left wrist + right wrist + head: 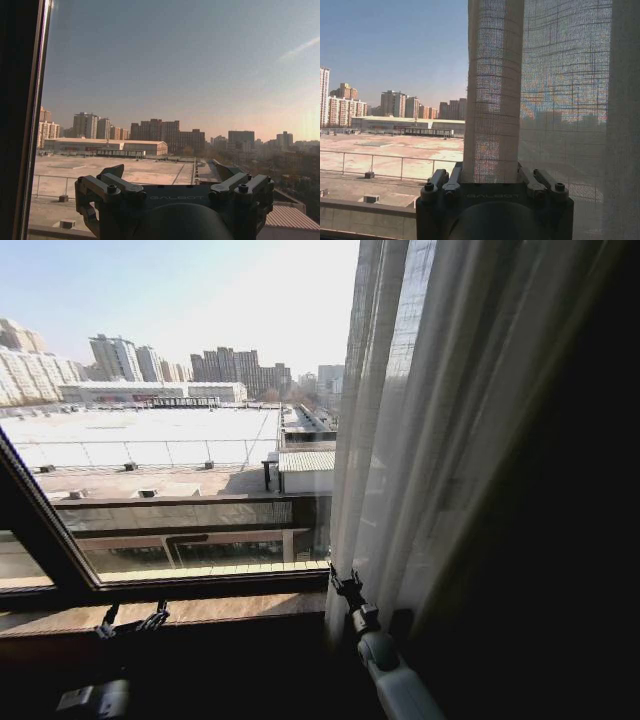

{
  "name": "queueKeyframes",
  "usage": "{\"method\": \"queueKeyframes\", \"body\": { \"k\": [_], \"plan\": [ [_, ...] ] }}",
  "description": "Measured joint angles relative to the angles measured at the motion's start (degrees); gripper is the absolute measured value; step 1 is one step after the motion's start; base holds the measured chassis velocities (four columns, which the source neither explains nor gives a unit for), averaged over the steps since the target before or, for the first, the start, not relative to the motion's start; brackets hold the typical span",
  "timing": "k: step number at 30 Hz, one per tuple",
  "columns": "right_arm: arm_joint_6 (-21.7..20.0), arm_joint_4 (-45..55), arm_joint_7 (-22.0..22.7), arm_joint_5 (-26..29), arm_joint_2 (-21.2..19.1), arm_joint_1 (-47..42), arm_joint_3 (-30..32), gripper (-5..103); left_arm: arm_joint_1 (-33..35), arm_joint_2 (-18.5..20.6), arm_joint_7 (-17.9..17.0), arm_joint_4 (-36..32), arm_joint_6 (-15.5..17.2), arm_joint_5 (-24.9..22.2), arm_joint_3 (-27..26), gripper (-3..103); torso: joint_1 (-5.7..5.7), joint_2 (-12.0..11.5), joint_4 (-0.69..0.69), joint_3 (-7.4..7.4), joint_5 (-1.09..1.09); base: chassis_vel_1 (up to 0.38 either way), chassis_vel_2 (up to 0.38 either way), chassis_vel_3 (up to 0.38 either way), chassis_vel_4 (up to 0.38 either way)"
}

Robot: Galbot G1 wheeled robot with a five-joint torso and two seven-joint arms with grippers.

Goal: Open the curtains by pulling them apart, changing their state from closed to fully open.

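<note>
One sheer white panel of the curtains point(400, 430) hangs from 12 to 3 o'clock in the head view, its long axis vertical, bunched against a dark drape point(560, 540). The right gripper point(347, 592) at 6 o'clock is the nearer one: in its wrist view a fold of the weave runs up from between its fingers point(451, 184), which are still partly open around it. The left gripper point(132, 624), at 8 o'clock by the window sill point(230, 608), holds nothing, fingers spread. Light shines through the pleats.
</note>
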Motion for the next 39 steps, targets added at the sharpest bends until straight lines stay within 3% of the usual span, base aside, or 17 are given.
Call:
{"method": "queueKeyframes", "body": {
  "k": [1, 4, 6, 7, 9, 12, 26, 39],
  "plan": [
    [0.0, 0.0, 0.0, 0.0, 0.0, 0.0, 0.0, 40, 0.0, 0.0, 0.0, 0.0, 0.0, 0.0, 0.0, 100, 0.0, 0.0, 0.0, 0.0, 0.0, 0.0, 0.0, 0.0, 0.0],
    [0.02, 0.27, -0.15, 1.68, -0.04, -0.34, -0.03, 24, 0.0, 0.0, 0.0, 0.0, 0.0, 0.0, 0.0, 100, 0.0, 0.0, 0.0, 0.0, 0.0, 0.0, 0.0, 0.0, 0.0],
    [0.03, 0.41, -0.58, 1.81, -0.06, -0.45, 0.0, 24, 0.0, 0.0, 0.0, 0.0, 0.0, 0.0, 0.0, 100, -0.01, 0.01, 0.01, -0.01, 0.0, 0.0, 0.0, 0.0, 0.0],
    [0.03, 0.48, -1.27, 1.82, -0.1, -0.56, 0.12, 14, 0.0, 0.0, 0.0, 0.0, 0.0, 0.0, 0.0, 100, -0.01, 0.01, 0.0, 0.0, 0.0, 0.0, 0.0, 0.0, 0.0],
    [0.05, 0.49, -1.72, 1.91, -0.11, -0.64, 0.23, 14, 0.0, 0.0, 0.0, 0.0, 0.0, 0.0, 0.0, 100, -0.01, 0.0, 0.0, 0.0, -0.01, 0.0, 0.0, 0.0, 0.0],
    [0.11, 0.53, -3.17, 3.16, -0.1, -0.81, 0.55, 1, 0.0, 0.0, 0.0, 0.0, 0.0, 0.0, 0.0, 100, 0.0, 0.0, 0.0, 0.0, 0.0, 0.0, 0.0, 0.0, 0.0],
    [-0.33, 0.18, -4.05, 4.05, 0.08, -0.67, 1.01, 0, 0.0, 0.0, 0.0, 0.0, 0.0, 0.0, 0.0, 100, 0.0, 0.0, 0.01, 0.0, 0.0, -0.029, -0.03, 0.024, 0.025],
    [0.12, -0.66, -5.66, 4.07, -0.11, -0.53, 1.86, 0, 0.0, 0.0, -0.01, 0.0, 0.0, 0.0, 0.01, 100, 0.0, 0.0, 0.0, 0.0, -0.01, -0.228, -0.232, 0.229, 0.221]
  ]
}}
